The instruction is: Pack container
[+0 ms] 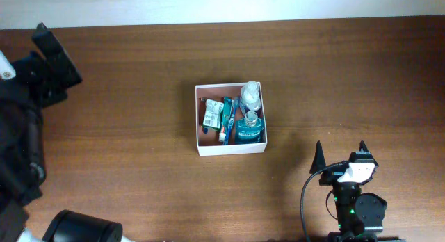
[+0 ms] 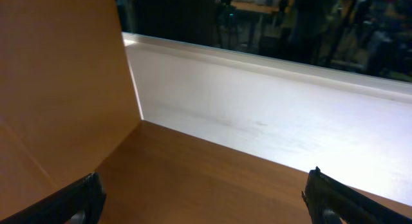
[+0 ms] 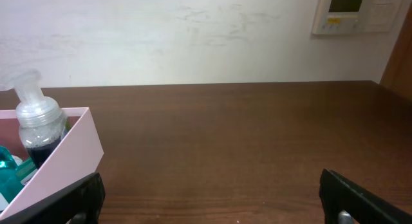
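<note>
overhead: the box (image 1: 231,149) on the desk (image 1: 125,96) holds bottles (image 1: 250,96) and a toothbrush (image 1: 225,121); right pincer (image 1: 341,150) at its four o'clock and left pincer (image 2: 206,182) both spread, empty.

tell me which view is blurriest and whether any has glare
Left wrist view: softest and grainy, the pale white surface washed out. Right wrist view: sharp on the clear pump bottle and the white-walled square container, evenly lit. Overhead view: crisp, no glare on the dark wooden table.
</note>
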